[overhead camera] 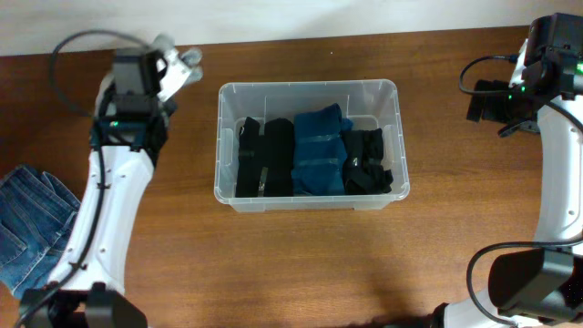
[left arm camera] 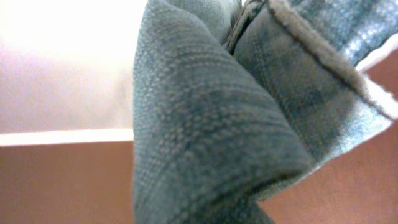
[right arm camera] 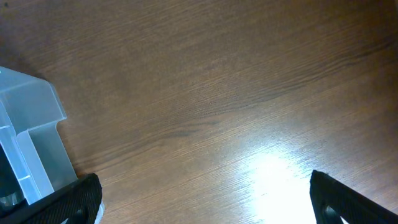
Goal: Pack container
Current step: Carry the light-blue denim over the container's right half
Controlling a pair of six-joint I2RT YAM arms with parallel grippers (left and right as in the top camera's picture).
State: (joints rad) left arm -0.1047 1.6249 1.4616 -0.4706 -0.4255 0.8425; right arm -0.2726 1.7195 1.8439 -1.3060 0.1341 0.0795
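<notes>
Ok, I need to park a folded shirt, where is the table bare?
Bare table: the strip from the container to the near edge, and the stretch from it to the right arm. Jeans take the edge beside the left arm. Inside the container, folded clothes lie packed side by side.

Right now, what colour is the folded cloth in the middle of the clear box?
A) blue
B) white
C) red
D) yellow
A: seen from overhead, the blue folded cloth lies inside the container, with black folded cloths on either side of it.
</notes>
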